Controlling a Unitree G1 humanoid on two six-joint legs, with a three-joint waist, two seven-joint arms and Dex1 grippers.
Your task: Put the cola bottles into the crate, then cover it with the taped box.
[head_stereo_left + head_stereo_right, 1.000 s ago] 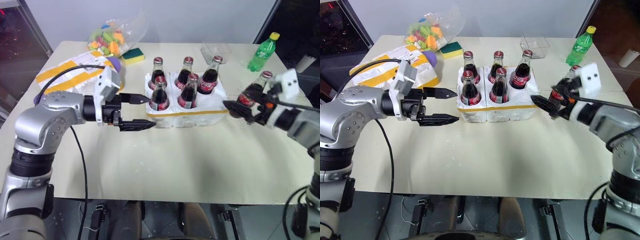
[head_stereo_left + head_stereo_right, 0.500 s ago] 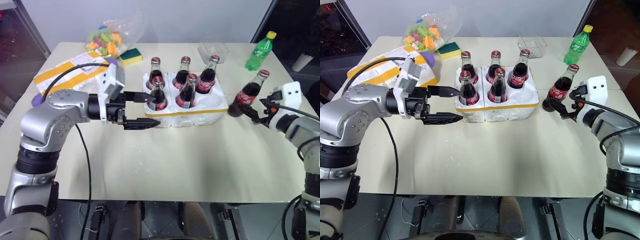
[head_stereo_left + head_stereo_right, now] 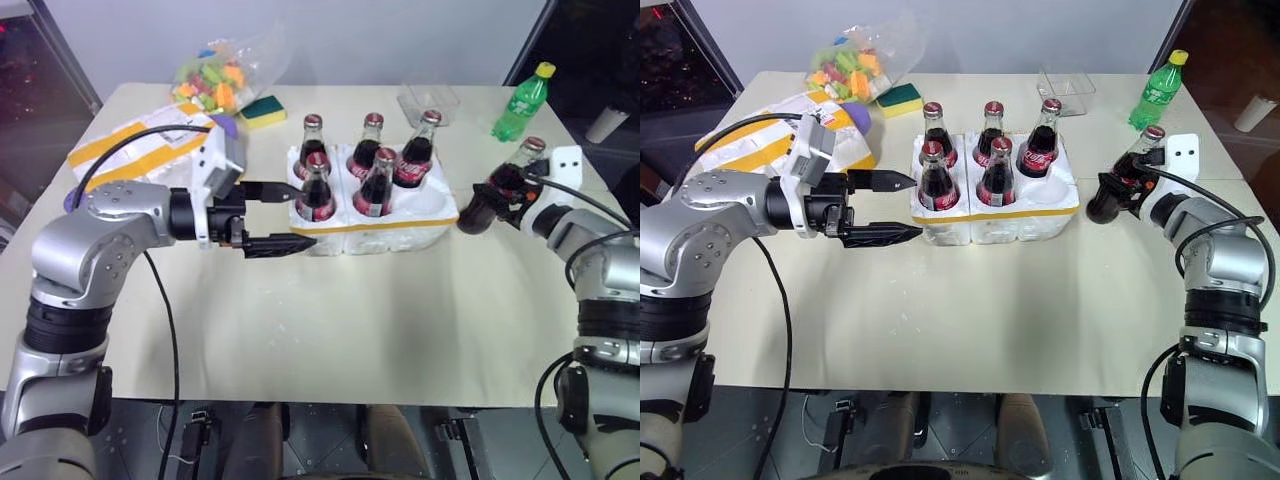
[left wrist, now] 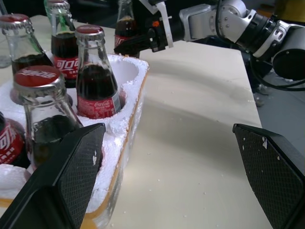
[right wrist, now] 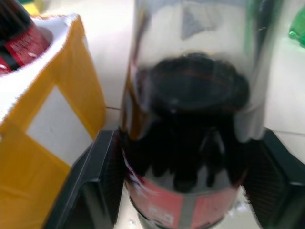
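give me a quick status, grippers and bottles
Right gripper shut on last cola bottle, beside crate. Left gripper open at crate's other end. Five bottles seated, one well free.

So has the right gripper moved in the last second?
Yes. The right gripper has come down and now sits shut on the sixth cola bottle standing on the table beside the crate.

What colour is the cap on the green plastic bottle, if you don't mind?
Yellow; the green plastic bottle shows it best in the right eye view.
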